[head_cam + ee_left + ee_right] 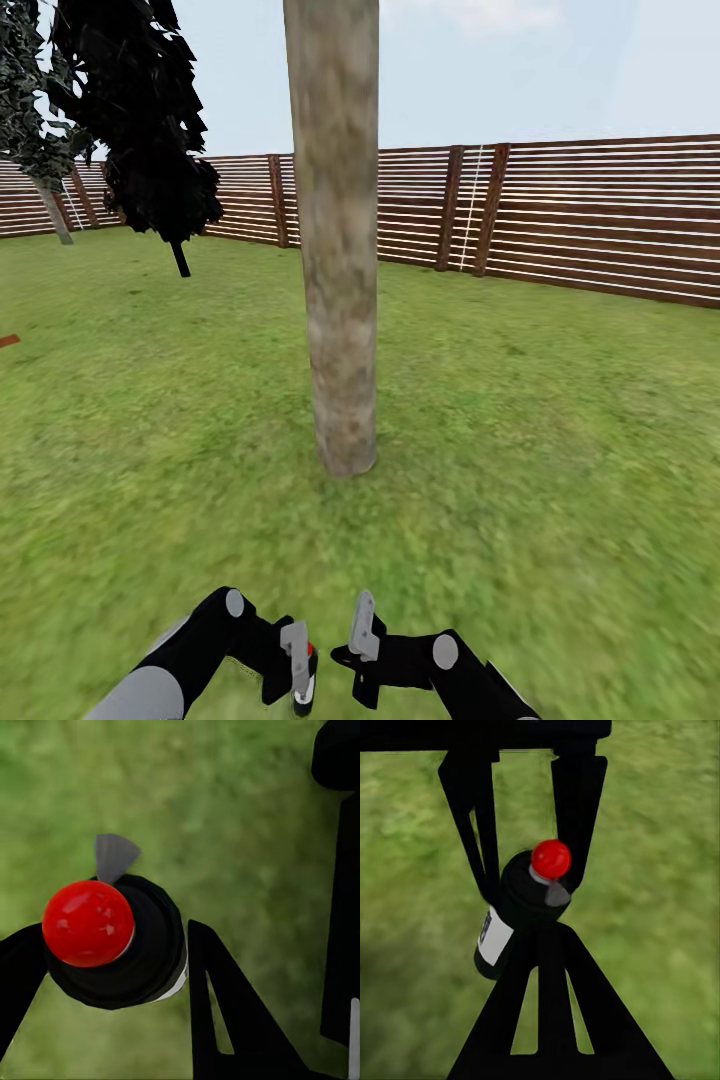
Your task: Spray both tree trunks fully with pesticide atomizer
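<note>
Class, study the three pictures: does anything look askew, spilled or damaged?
Nothing looks spilled or damaged. The pesticide atomizer sits tilted between the left end effector's fingers, and the tree trunk stands straight with no whitish specks visible.

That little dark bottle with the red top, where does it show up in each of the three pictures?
Head view: the pesticide atomizer sits at the bottom edge, held in the left gripper.
Left wrist view: the bottle is seen from above, red top left of centre.
Right wrist view: it is mid-picture, tilted, white label showing.
Shared landmark: the red top and the lawn beneath.
</note>
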Tool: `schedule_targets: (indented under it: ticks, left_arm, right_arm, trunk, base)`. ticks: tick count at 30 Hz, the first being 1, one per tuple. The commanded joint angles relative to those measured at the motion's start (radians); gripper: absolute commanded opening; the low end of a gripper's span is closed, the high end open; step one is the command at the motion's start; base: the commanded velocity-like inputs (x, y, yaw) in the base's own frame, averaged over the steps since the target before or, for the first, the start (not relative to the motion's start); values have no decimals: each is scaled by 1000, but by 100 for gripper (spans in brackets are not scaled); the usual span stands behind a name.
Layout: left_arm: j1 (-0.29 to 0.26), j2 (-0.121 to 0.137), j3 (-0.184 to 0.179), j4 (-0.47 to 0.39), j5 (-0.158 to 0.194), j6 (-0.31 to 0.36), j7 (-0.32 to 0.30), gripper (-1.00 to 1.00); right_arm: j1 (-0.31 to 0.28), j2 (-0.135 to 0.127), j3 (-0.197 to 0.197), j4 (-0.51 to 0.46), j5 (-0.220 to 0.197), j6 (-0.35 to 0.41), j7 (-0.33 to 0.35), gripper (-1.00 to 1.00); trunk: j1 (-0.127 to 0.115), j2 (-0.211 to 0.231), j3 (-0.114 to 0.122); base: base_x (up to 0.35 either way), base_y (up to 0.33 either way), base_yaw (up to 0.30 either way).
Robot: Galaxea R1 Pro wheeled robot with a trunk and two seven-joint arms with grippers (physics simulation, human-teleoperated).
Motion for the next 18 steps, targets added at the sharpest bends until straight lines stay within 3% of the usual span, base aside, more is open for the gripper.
schedule_targets:
  ticks: [1, 11, 18]
  left_arm:
    - [0, -4, 0, -2, 0, 0, 0, -100]
    - [1, 4, -4, -1, 3, -18, -14, -100]
    - [3, 4, -3, -1, 4, -63, -67, -100]
  right_arm:
    - [0, 0, 0, 0, 0, 0, 0, -100]
    - [0, 0, 0, 0, 0, 0, 0, -100]
    - [0, 0, 0, 0, 0, 0, 0, -100]
  trunk:
    - [0, 0, 0]
    - [0, 0, 0]
    - [0, 0, 0]
  base:
    - [0, 0, 0]
    - [0, 0, 0]
    - [0, 0, 0]
